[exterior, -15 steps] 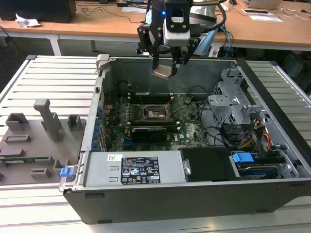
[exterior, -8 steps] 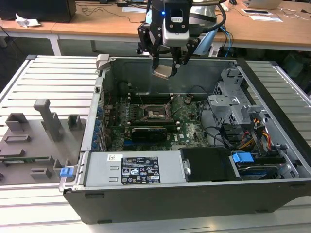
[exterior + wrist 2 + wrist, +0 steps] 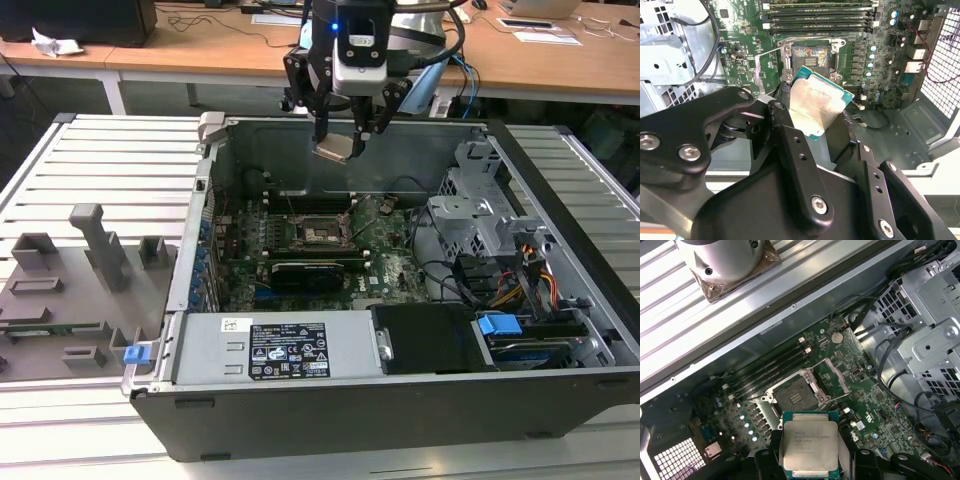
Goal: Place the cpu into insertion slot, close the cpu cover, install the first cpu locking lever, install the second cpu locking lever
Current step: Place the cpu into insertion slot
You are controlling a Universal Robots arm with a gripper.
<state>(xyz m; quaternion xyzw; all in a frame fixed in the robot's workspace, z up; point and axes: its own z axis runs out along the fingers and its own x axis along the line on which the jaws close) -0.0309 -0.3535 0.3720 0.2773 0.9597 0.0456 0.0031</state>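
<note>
My gripper (image 3: pixel 340 138) hangs above the open computer case, shut on the cpu (image 3: pixel 333 150). The cpu is a small square chip held tilted between the black fingers (image 3: pixel 782 112). Its silvery top face shows in the first wrist view (image 3: pixel 810 442) and its pale underside in the second wrist view (image 3: pixel 820 107). Below it on the green motherboard, the insertion slot (image 3: pixel 320 232) lies open and empty; both wrist views show it (image 3: pixel 792 392) (image 3: pixel 810 56). The cpu cover (image 3: pixel 837 376) stands flipped up beside the slot, with thin locking levers swung out next to it.
A long black expansion card (image 3: pixel 305 272) lies just in front of the slot. Memory slots (image 3: pixel 815 15) run along one side of it. A metal drive cage (image 3: pixel 480 215) with cables fills the exterior view's right. A power supply (image 3: pixel 270 345) sits at the front, and a grey fixture plate (image 3: pixel 70 280) outside on the left.
</note>
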